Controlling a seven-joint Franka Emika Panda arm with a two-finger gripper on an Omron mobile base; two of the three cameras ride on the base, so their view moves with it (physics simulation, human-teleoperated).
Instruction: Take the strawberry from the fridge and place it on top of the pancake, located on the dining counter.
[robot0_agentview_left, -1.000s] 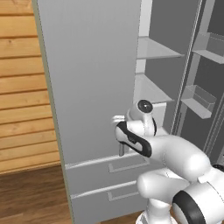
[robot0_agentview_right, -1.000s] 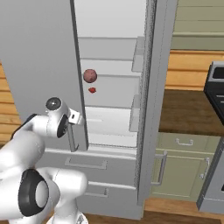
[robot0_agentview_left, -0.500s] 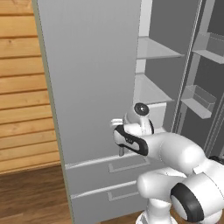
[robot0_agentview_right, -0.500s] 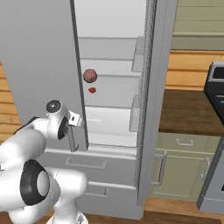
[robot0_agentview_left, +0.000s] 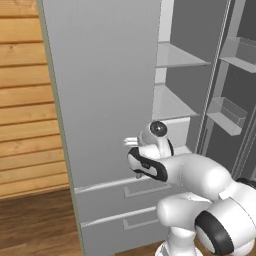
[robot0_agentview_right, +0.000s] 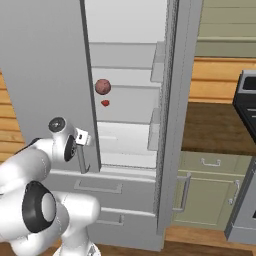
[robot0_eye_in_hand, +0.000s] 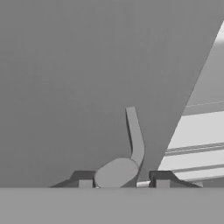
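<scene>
Moved: gripper (robot0_eye_in_hand: 122, 180) has lowered a little at the fridge (robot0_agentview_left: 100, 100) door handle (robot0_eye_in_hand: 135, 135).
Strawberry (robot0_agentview_right: 105, 103): on inner shelf.

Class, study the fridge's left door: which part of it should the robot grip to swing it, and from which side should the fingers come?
Grip the slim vertical handle near the left door's inner edge. It stands proud of the flat panel, so the gripper should come from the front, one finger either side of the bar.

I see a light-grey fridge (robot0_agentview_right: 45, 65) with white inner shelves, a tiny bright red strawberry (robot0_agentview_right: 105, 103) under a dull pinkish-brown ball (robot0_agentview_right: 103, 86), pale green cabinets (robot0_agentview_right: 210, 192), and honey-brown plank walling (robot0_agentview_left: 25, 115).
</scene>
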